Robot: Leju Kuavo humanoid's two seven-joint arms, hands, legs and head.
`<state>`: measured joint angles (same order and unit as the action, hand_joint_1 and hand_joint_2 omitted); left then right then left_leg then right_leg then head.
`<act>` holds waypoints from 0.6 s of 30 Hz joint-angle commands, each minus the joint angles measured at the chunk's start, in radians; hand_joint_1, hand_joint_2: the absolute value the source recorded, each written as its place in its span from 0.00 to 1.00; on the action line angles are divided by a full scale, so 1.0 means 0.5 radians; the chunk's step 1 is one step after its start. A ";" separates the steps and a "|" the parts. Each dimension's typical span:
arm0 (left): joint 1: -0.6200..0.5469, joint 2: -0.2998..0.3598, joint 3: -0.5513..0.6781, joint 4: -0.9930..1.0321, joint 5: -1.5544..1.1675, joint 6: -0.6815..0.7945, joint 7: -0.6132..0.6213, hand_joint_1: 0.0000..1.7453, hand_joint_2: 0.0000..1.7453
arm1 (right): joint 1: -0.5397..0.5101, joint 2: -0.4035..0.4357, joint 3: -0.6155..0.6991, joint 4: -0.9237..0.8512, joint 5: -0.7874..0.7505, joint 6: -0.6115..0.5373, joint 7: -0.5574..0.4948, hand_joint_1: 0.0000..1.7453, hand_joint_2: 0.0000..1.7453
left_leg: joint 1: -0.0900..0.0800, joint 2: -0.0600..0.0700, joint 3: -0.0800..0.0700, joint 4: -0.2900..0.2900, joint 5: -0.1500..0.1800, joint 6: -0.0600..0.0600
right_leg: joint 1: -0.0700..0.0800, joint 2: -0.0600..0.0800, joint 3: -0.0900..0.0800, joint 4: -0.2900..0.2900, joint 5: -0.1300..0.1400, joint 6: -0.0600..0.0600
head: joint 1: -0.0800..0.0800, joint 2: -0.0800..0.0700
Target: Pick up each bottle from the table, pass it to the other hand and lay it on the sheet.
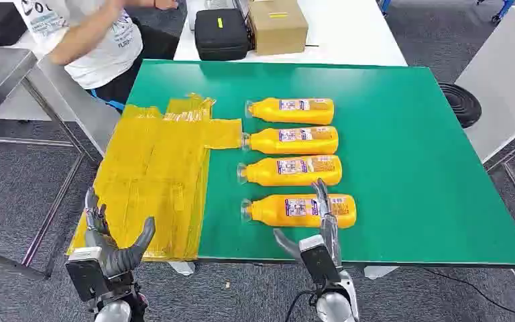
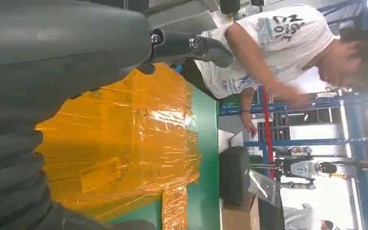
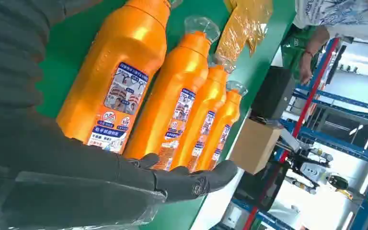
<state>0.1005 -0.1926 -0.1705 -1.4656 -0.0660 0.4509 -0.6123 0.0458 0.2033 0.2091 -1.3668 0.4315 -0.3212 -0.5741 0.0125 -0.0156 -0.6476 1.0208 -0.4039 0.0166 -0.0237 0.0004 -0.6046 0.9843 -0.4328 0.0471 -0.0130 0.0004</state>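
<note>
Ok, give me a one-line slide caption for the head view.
Right hand open over the nearest of four orange bottles; left hand open by the yellow sheet.

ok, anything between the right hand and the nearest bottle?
Nothing visible. The right hand hovers open directly over the nearest bottle, fingers spread above its label. The other three bottles lie farther back, out of the way.

Four orange bottles point(image 1: 294, 159) with clear caps and blue-and-white printed labels lie on the green table point(image 1: 409, 154) beside a translucent yellow sheet point(image 1: 154, 174), while beyond the far edge stand a black case point(image 1: 221, 32), a brown cardboard box point(image 1: 278, 25) and a person in a white printed shirt point(image 1: 97, 37).
</note>
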 commanded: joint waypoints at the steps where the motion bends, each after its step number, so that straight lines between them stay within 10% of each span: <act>1: -0.042 -0.004 0.012 0.086 -0.003 -0.004 0.004 0.00 1.00 | -0.060 -0.022 0.008 0.090 0.003 0.015 -0.010 0.00 1.00 | 0.001 0.003 0.007 -0.002 -0.002 0.000 | 0.001 0.001 0.007 -0.003 -0.001 -0.004 | 0.000 0.000; 18: -0.038 0.001 0.015 0.092 -0.005 -0.006 0.007 0.00 1.00 | -0.051 -0.030 0.011 0.088 0.005 0.017 -0.010 0.00 1.00 | 0.001 0.005 0.016 -0.002 -0.006 0.000 | 0.002 0.001 0.016 -0.004 -0.004 -0.007 | 0.000 0.000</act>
<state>0.1001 -0.1961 -0.1705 -1.4656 -0.0690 0.4475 -0.6123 0.0457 0.2037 0.2094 -1.3668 0.4349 -0.3181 -0.5749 0.0125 -0.0156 -0.6475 1.0208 -0.4039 0.0166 -0.0237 0.0004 -0.6045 0.9844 -0.4328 0.0471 -0.0130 0.0004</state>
